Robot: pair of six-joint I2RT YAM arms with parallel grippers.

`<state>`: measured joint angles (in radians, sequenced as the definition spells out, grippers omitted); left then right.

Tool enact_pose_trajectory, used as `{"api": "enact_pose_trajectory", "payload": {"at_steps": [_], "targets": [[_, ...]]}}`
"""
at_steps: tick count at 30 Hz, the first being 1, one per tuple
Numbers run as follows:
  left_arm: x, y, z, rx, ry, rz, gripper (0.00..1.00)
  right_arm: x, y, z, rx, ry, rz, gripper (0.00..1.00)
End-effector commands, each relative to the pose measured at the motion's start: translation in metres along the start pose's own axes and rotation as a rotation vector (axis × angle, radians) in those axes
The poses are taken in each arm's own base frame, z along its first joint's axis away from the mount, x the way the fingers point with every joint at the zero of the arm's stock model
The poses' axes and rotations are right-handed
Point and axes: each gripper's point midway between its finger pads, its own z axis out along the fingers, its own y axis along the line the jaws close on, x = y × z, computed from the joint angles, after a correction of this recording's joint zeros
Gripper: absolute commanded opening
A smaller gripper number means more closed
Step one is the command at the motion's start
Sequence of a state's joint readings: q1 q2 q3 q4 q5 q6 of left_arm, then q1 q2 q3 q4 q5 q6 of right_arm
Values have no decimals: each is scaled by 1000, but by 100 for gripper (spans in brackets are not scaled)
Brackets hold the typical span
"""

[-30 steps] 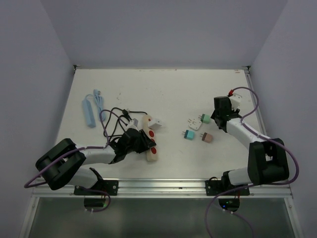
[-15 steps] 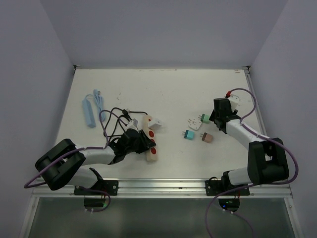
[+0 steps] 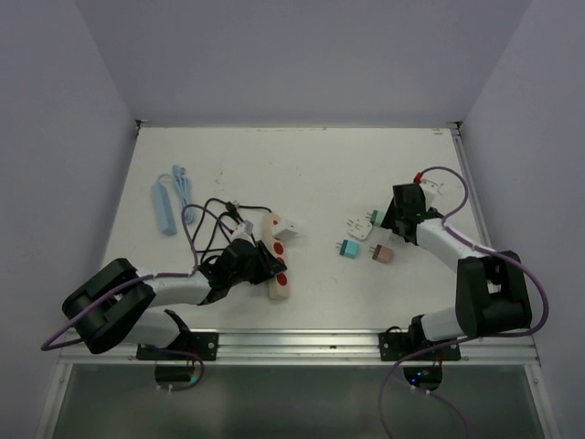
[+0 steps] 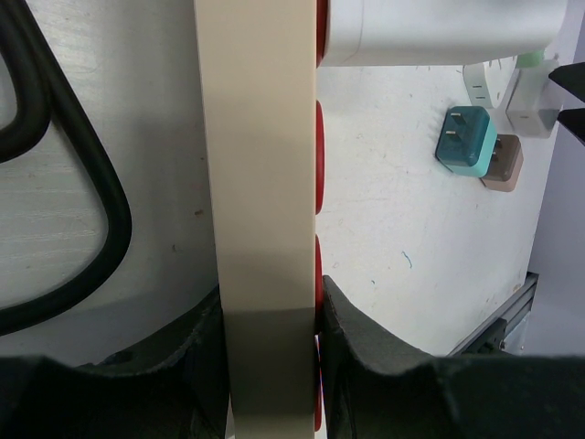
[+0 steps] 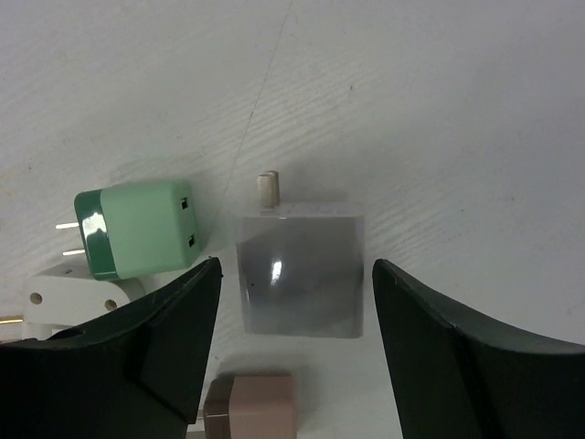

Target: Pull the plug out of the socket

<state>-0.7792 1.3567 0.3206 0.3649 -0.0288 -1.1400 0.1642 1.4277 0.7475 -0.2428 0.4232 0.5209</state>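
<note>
Socket (image 4: 260, 165) runs vertically in left wrist frame; left gripper (image 4: 272, 338) clenched on its lower end. Plug (image 4: 439, 32) at upper right, projecting sideways off the red-switch face. Right gripper (image 5: 297, 273), jaws spread astride a grey adapter (image 5: 302, 293), well apart at right of top view; several adapters between. Judged: right arm pulls, rightward. Cord (image 4: 101, 210) loops at left, clear of that path.

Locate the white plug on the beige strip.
Top view, left of centre: the white plug sits in the far end of the beige power strip, just beyond where the left hand clamps the strip.
</note>
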Motion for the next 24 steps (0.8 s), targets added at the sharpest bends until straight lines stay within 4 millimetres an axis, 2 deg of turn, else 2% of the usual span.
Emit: {"api": "enact_pose_trajectory", "payload": {"at_steps": [1,7,11,15,16,20,23,24], "targets": [[27,67,-10,-213,89,77,0,3,1,-7,-21,26,15,72],[28,67,-10,-209,93,77,0,4,5,-17,-63,35,32,75],[28,65,-9,-198,94,80,0,0,28,-36,-206,55,55,76],[30,63,-8,-185,105,86,0,-2,66,-63,-445,83,90,76],[31,63,-8,-186,108,89,0,1,82,-76,-544,117,100,77],[31,59,-6,-169,114,97,0,-1,123,-107,-760,138,106,86],[31,58,-6,-160,117,101,0,8,156,-131,-864,169,64,92],[31,57,-6,-156,117,102,0,12,164,-133,-877,185,57,93]]}}
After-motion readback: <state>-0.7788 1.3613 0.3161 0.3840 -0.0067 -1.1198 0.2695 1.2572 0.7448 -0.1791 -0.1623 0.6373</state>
